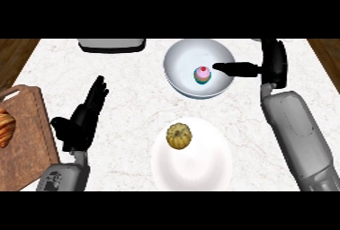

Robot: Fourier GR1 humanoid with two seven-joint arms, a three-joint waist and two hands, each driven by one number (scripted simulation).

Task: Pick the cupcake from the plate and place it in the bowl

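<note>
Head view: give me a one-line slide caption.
Cupcake sits in the bowl beside the right hand; left hand rests open near a plate holding a gourd.

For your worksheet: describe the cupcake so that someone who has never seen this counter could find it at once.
Start at the white marble counter and find the grey bowl at its far side. The cupcake sits inside: small, pink-topped, teal-wrapped, unlike the yellow-brown gourd on the nearer white plate.

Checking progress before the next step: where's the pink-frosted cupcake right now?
In the head view, the pink-frosted cupcake sits inside the round grey bowl at upper centre-right, beside the right hand and beyond the white plate.
</note>
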